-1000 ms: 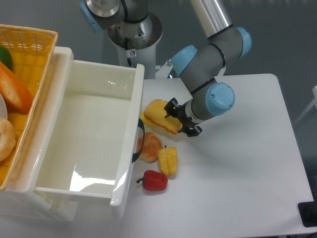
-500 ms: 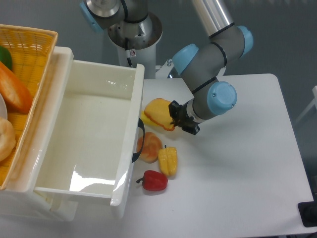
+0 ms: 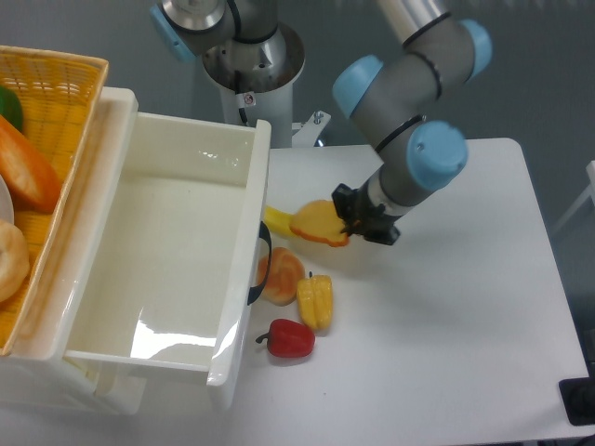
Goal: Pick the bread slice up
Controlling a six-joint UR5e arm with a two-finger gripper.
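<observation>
The bread slice [image 3: 316, 224] is a flat yellow-orange piece with a darker crust edge. It hangs tilted just above the white table [image 3: 446, 316], right of the white bin. My gripper [image 3: 352, 223] is shut on the slice's right edge and holds it off the table. The black fingers [image 3: 364, 226] show at the slice's right side. The arm's grey and blue wrist rises behind them.
A large white bin [image 3: 167, 251] stands at the left, with a wicker basket [image 3: 56, 102] of food to the left of it. A yellow piece [image 3: 276, 219] lies below the slice by the bin. A round orange-tan piece [image 3: 282, 276], a yellow pepper [image 3: 315, 302] and a red pepper [image 3: 289, 339] lie near the bin's corner.
My gripper closed on the bread slice's right edge, then lifted it and carried it right. A yellow piece that lay under it now shows by the bin.
</observation>
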